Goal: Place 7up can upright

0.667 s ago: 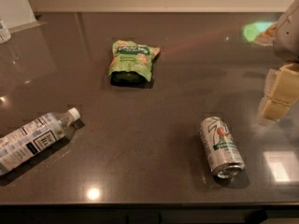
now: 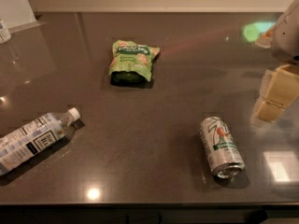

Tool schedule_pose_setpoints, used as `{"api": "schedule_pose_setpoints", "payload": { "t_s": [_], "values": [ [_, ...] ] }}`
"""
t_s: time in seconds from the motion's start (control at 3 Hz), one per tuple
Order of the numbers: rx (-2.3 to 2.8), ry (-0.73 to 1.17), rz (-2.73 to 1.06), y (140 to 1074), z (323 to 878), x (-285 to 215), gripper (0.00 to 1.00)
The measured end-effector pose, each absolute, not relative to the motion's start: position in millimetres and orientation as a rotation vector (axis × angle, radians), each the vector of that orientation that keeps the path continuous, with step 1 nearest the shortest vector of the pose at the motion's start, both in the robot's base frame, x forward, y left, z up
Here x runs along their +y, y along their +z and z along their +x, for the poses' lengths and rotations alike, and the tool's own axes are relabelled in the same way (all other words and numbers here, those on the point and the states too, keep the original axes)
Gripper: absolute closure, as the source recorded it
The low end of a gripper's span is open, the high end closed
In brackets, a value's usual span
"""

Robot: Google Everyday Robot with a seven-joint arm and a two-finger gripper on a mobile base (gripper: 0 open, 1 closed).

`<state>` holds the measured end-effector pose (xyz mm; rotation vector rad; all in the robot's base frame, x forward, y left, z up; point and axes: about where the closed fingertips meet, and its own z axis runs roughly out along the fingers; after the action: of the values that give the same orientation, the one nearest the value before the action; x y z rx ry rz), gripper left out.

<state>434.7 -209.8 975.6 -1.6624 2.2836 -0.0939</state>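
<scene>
The 7up can (image 2: 221,146) lies on its side on the dark countertop (image 2: 154,125) at the front right. It is silver-white with green lettering, and its shiny end faces the front edge. My gripper (image 2: 276,96) hangs at the right edge of the camera view, up and to the right of the can. It is apart from the can and holds nothing that I can see. Most of the arm is cut off by the frame's edge.
A green snack bag (image 2: 133,61) lies at the middle back. A clear plastic bottle with a white cap (image 2: 33,138) lies on its side at the front left. The counter's front edge runs along the bottom. A wall bounds the back.
</scene>
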Motion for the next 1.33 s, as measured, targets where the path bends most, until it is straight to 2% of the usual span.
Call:
{"api": "schedule_pose_setpoints", "payload": {
  "t_s": [0.67, 1.33],
  "values": [
    [2.495, -0.083, -1.405, 960, 426, -180, 0.00],
    [2.719, -0.119, -1.042, 932, 425, -171, 0.00]
  ]
}}
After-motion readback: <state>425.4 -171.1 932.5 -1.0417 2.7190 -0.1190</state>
